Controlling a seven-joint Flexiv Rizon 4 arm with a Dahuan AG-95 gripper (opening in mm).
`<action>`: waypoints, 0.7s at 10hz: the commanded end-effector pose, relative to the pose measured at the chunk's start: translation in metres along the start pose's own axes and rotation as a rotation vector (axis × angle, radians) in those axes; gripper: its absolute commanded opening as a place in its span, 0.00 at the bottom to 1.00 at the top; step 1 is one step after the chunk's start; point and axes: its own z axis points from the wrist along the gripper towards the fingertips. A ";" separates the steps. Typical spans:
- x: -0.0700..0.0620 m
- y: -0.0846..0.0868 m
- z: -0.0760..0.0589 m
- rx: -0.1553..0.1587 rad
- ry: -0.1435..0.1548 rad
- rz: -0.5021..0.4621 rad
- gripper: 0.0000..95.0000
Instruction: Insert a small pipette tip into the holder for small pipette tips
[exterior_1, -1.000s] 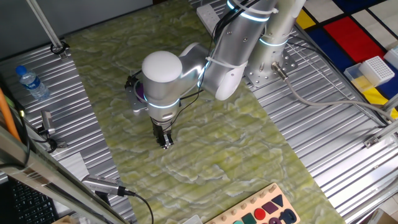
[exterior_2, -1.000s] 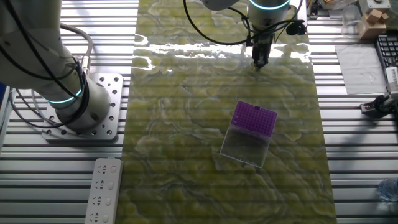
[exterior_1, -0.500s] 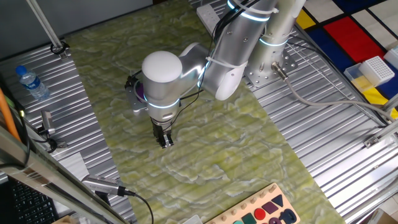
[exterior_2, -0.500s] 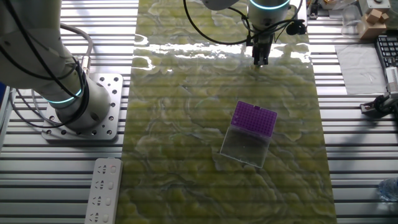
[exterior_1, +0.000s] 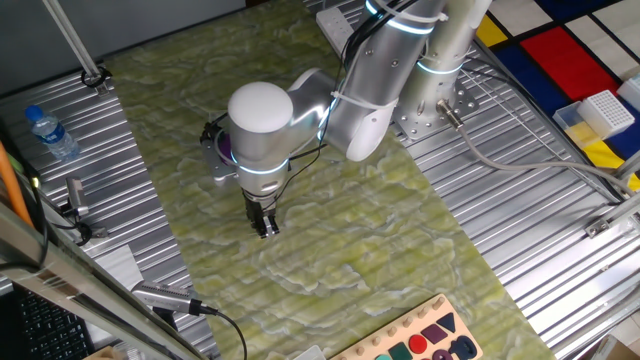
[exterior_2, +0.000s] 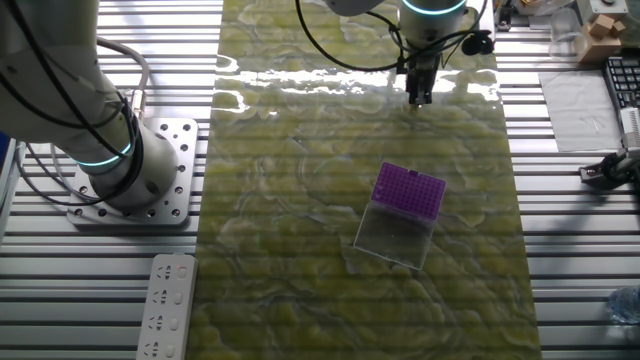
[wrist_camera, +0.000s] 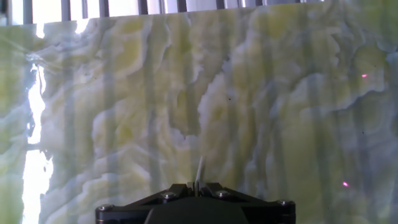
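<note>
The purple holder (exterior_2: 409, 190) with its pale translucent base lies flat on the green marbled mat, mid-mat in the other fixed view; in one fixed view only a purple sliver (exterior_1: 226, 148) shows behind the arm. My gripper (exterior_2: 418, 97) hangs over the far end of the mat, well apart from the holder. It is shut on a small pale pipette tip (wrist_camera: 199, 169) that sticks out between the fingers in the hand view. In one fixed view the gripper (exterior_1: 266, 228) is just above the mat.
A clear box with a white grid top (exterior_1: 604, 112) stands at the far right on the coloured patterned cloth. A water bottle (exterior_1: 50, 132) lies at the left. A second arm's base (exterior_2: 115, 165) and a white remote (exterior_2: 166, 305) sit left of the mat.
The gripper has closed on the tip; nothing else has moved.
</note>
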 end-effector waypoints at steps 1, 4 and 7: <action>-0.001 0.000 -0.008 0.005 0.014 -0.063 0.00; -0.002 -0.001 -0.014 0.009 0.015 -0.090 0.00; -0.002 -0.001 -0.013 -0.001 0.011 -0.096 0.00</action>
